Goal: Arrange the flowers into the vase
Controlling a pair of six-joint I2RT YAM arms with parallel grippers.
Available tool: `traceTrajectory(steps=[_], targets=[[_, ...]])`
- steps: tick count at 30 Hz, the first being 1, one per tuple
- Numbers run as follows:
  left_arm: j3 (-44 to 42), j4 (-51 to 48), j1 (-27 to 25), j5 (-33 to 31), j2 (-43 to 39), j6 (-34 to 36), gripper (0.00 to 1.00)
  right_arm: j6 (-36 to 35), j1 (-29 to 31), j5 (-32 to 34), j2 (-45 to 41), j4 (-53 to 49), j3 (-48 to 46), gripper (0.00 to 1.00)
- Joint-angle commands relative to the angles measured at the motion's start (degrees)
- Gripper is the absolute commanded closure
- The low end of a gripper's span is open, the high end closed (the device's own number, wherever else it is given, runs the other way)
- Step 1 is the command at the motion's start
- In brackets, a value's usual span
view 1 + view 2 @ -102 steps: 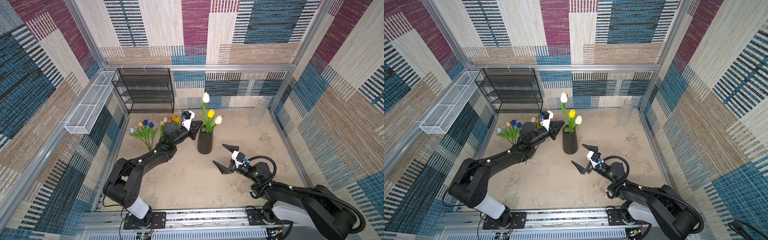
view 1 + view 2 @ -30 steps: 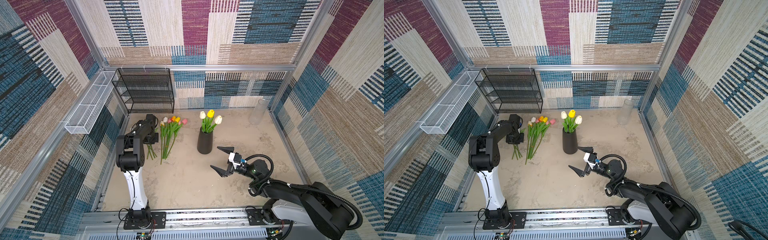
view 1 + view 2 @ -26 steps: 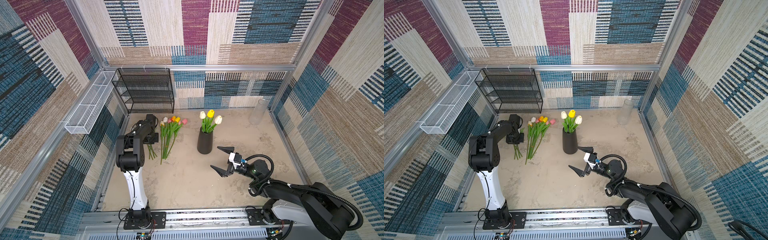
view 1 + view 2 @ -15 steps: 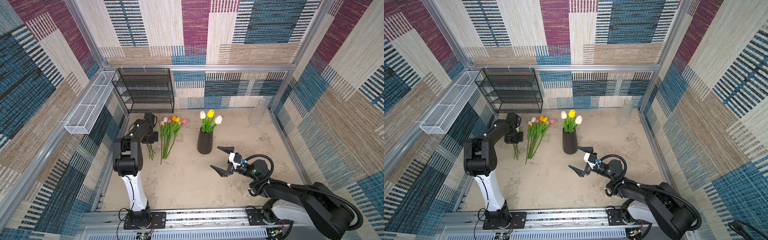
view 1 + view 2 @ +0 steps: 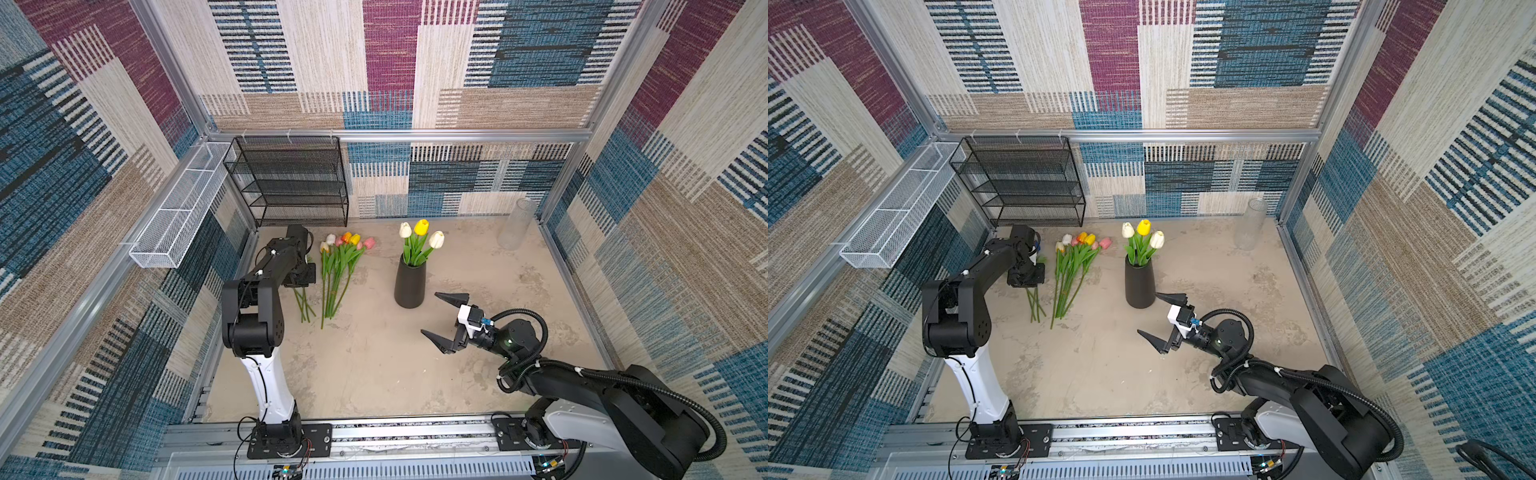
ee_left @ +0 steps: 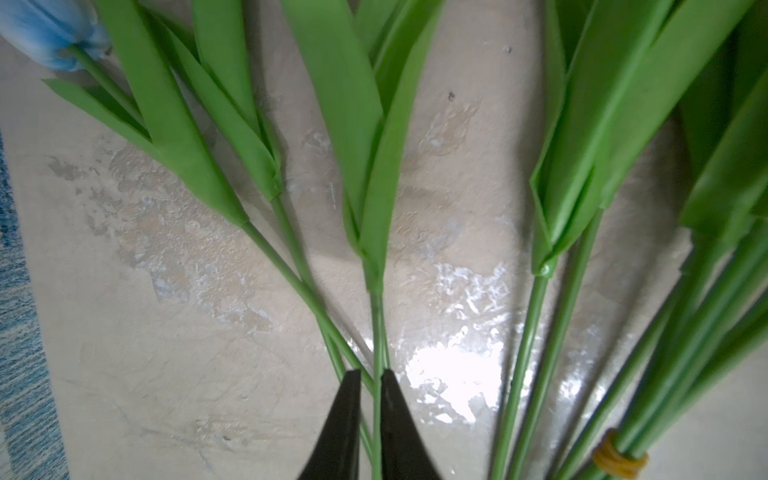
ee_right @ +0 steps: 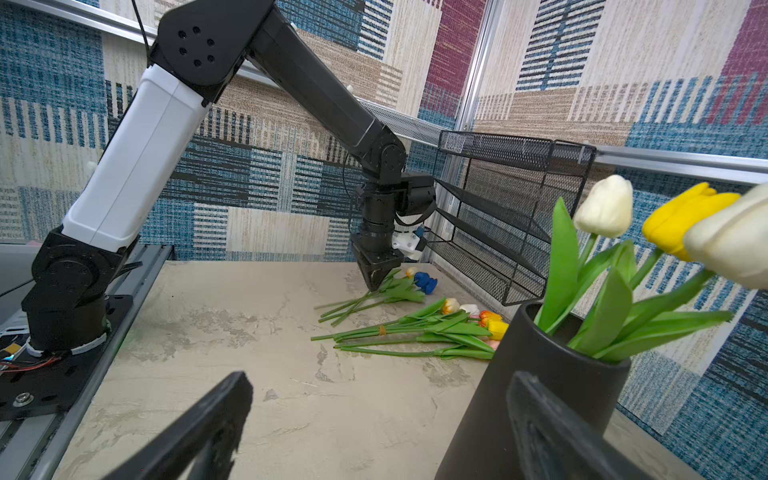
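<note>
Beside the black wire shelf [image 5: 291, 183] at the far left of the tabletop [image 5: 374, 365], the left gripper [image 6: 368, 376] has its jaws pinched almost together on a thin green stem [image 6: 377, 332] of the loose tulips [image 7: 399, 296]. The hold is low down on the bare stem, below the leaves. A blue tulip head [image 6: 50, 33] belongs to that small group.

Just beside it lies the banded bunch [image 5: 338, 266], with white, orange, yellow and pink heads, tied near the stem ends by a yellow rubber band [image 6: 619, 457]. Three tulips [image 5: 419, 239], two white and one yellow, already stand in the black vase [image 5: 409, 286] at mid-table. The right gripper [image 5: 428, 312] hangs near the vase's foot, jaws spread wide and empty.

These artificial flowers look very light, with smooth, springy stems that will probably swivel or slip in a narrow pinch, the head end sagging once lifted. Stems cross right at the jaws, so a neighbour may come along. The bare lower stem spares the leaves, though a hold nearer the middle would likely steer the stem end into the vase's narrow mouth more easily.
</note>
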Motion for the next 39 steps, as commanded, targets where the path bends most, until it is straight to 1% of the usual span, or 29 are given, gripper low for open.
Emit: traceTrajectory(steps=[1,2,3,6,7,8,10,11,14,18,20,22,23,28,31,34,37,39], targets=[[0.1,-0.5,0.0,0.1,0.7,-0.6,0.92,-0.2,0.1,0.7,-0.4,0.1,0.3,0.0],[0.2,-0.5,0.0,0.1,0.8,-0.6,0.94,-0.2,0.1,0.7,-0.6,0.0,0.3,0.0],[0.3,-0.5,0.0,0.2,0.9,-0.7,1.0,-0.2,0.1,0.7,-0.7,0.1,0.3,0.0],[0.0,-0.1,0.0,1.0,-0.1,-1.2,1.0,-0.3,0.1,0.9,-0.3,0.0,0.3,0.0],[0.0,0.0,0.0,1.0,-0.2,-1.2,0.97,-0.3,0.1,1.0,-0.3,0.0,0.3,0.0],[0.2,0.0,0.0,0.8,0.0,-1.2,0.87,-0.3,0.1,0.9,-0.3,0.1,0.3,0.0],[0.6,-0.1,0.0,0.8,0.7,-0.9,0.81,-0.1,0.2,0.5,-0.6,0.0,0.3,0.0],[0.8,-0.1,0.0,0.8,1.3,-0.7,0.76,-0.1,0.1,0.5,-0.6,0.0,0.3,0.0],[0.5,-0.2,0.1,1.2,3.1,-0.6,0.75,0.0,0.2,0.7,-0.1,0.1,0.5,0.0],[0.6,-0.2,0.1,1.1,5.4,-1.0,0.78,-0.1,0.1,0.5,-0.7,-0.1,0.4,0.0],[0.7,-0.2,0.1,1.3,6.1,-1.0,0.83,-0.2,0.2,0.9,-0.7,-0.1,0.3,0.0],[0.6,-0.2,0.1,1.0,6.0,-1.0,0.94,-0.2,0.1,1.1,-0.4,-0.1,0.4,0.0],[0.6,-0.2,0.1,0.8,5.8,-1.1,0.96,-0.2,0.1,0.9,-0.4,-0.1,0.5,0.0],[0.6,-0.2,0.1,0.6,3.8,-1.2,0.97,-0.1,0.1,0.8,-0.7,0.0,0.3,0.0],[0.0,-0.2,0.0,0.1,1.9,-1.2,0.95,-0.1,0.1,0.8,-0.3,0.0,0.5,0.0],[-0.1,-0.2,0.0,-0.4,0.9,-1.2,0.84,0.1,0.2,0.5,-0.4,0.0,0.5,0.0],[0.0,-0.2,0.1,-0.5,1.1,-0.9,0.88,0.1,0.2,0.8,-0.4,0.1,0.4,0.0],[0.0,-0.2,0.1,-0.8,1.4,-0.8,0.98,-0.1,0.1,1.0,-0.3,0.0,0.5,0.0]])
